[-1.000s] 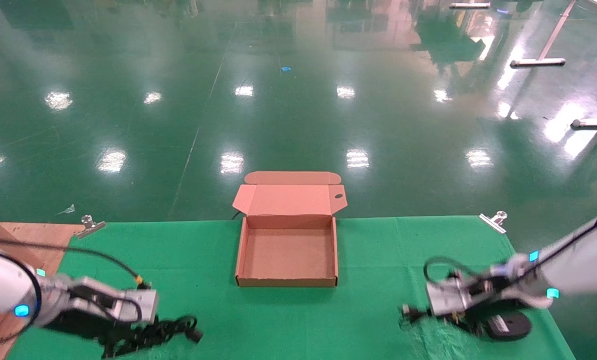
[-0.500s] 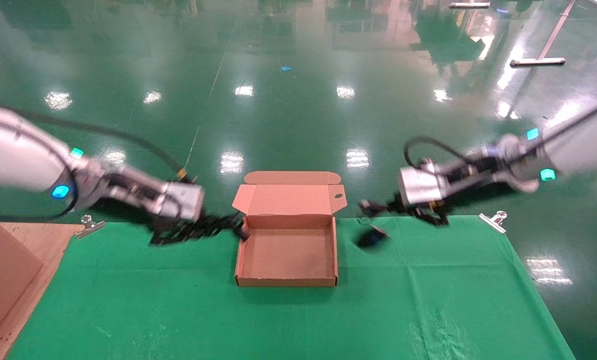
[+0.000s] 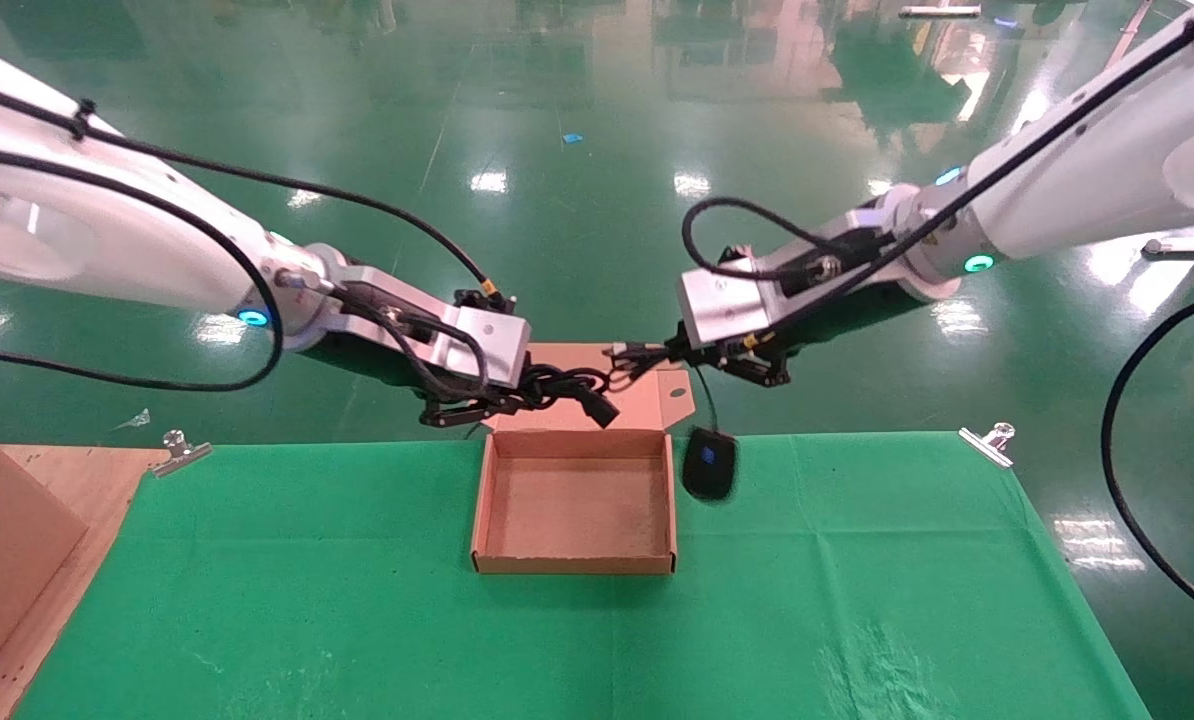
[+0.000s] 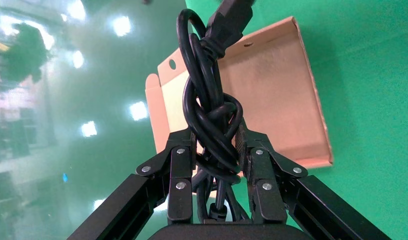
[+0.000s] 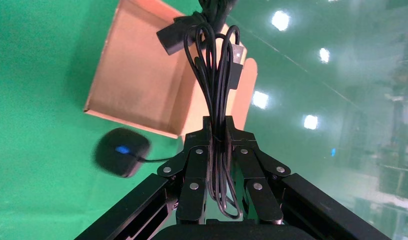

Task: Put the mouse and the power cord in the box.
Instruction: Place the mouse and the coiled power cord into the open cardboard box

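While the shallow brown cardboard box point(image 3: 575, 505) sits open on the green-covered worktop point(image 3: 357, 600) with its hinged lid point(image 3: 597, 385) folded back at the far side, we see both arms raised over its far edge. Our left claw point(image 3: 502, 398) is pinching the thick black power cord point(image 3: 567, 388), knotted into a bundle, and the chunky plug point(image 4: 231, 17) hangs above the middle of the box's far edge. Our right claw point(image 3: 672, 352) is pressed onto the folded loops of the thin black USB cable point(image 5: 217, 75), just above the lid. From it the small black oval mouse point(image 3: 709, 463) dangles on its cable just right of the box's right wall, outside it. The inside of the box holds nothing yet.
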`<state>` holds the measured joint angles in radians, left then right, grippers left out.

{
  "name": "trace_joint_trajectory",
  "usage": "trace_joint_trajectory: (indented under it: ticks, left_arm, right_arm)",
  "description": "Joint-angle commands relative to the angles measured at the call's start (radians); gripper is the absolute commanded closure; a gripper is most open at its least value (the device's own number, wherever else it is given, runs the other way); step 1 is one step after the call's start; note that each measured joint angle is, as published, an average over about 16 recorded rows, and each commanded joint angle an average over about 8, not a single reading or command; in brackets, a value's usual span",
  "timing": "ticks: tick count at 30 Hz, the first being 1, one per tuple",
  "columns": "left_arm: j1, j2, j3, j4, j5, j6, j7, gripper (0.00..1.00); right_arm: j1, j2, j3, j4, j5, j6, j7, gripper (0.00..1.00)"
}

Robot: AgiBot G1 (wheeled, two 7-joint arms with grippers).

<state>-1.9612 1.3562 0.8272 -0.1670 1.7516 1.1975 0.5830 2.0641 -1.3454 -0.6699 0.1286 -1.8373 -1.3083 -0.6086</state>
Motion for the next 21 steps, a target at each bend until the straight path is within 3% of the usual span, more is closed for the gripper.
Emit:
trace_joint_trajectory:
  ticks: [1, 7, 13, 21]
  left_arm:
    - [0.008, 0.004, 0.002, -0.01, -0.002, -0.002, 0.009, 1.0]
    - [0.148, 0.015, 0.069, -0.137, 0.036, -0.231, 0.018, 1.0]
    - [0.277, 0.019, 0.149, -0.253, 0.018, -0.427, -0.087, 1.0]
    - [0.373, 0.019, 0.284, -0.338, 0.02, -0.626, -0.216, 1.0]
  right_arm:
    - [-0.003, -0.002, -0.002, 0.008, 0.003, -0.002, 0.002, 1.0]
    - [-0.002, 0.005, 0.001, 0.004, 0.02, -0.033, 0.0, 1.0]
    - [-0.006, 0.01, 0.0, -0.001, 0.027, -0.053, -0.008, 1.0]
    - [-0.024, 0.015, -0.002, -0.018, 0.029, -0.042, -0.031, 1.0]
